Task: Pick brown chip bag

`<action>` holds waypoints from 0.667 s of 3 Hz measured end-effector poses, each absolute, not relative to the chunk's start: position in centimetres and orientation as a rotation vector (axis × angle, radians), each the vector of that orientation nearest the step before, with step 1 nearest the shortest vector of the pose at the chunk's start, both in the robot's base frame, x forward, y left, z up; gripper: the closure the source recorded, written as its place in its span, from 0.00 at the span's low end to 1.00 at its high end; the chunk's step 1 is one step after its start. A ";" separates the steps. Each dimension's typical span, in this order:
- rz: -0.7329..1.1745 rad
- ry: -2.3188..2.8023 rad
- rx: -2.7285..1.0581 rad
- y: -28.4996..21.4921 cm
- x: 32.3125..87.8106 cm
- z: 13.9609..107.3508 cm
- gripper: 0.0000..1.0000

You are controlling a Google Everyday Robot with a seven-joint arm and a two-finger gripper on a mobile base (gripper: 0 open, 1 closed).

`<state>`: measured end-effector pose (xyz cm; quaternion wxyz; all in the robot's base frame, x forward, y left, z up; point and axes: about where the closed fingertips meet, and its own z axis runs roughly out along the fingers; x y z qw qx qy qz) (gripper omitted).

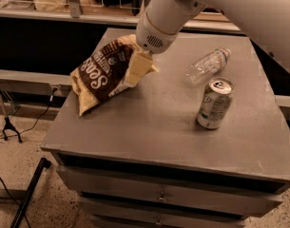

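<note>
The brown chip bag [102,74] lies crinkled on the left part of the grey cabinet top [149,122], dark brown front with white lettering and cream-yellow edges. My gripper [137,69] hangs from the white arm and reaches down at the bag's right edge, overlapping it. The cream-coloured fingers [135,70] point down and left against the bag.
A silver drink can [214,103] stands upright at the right. A clear plastic bottle [207,65] lies on its side behind the can. Drawers front the cabinet below. A shelf with items runs along the back. Cables and a tripod leg lie on the floor at left.
</note>
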<state>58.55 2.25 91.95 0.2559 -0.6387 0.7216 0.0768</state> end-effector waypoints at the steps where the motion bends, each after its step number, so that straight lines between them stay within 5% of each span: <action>1: 0.209 1.957 -1.737 2.4 58.5 91.9 0.47; 2: 0.209 1.956 -1.740 2.5 58.4 91.9 0.71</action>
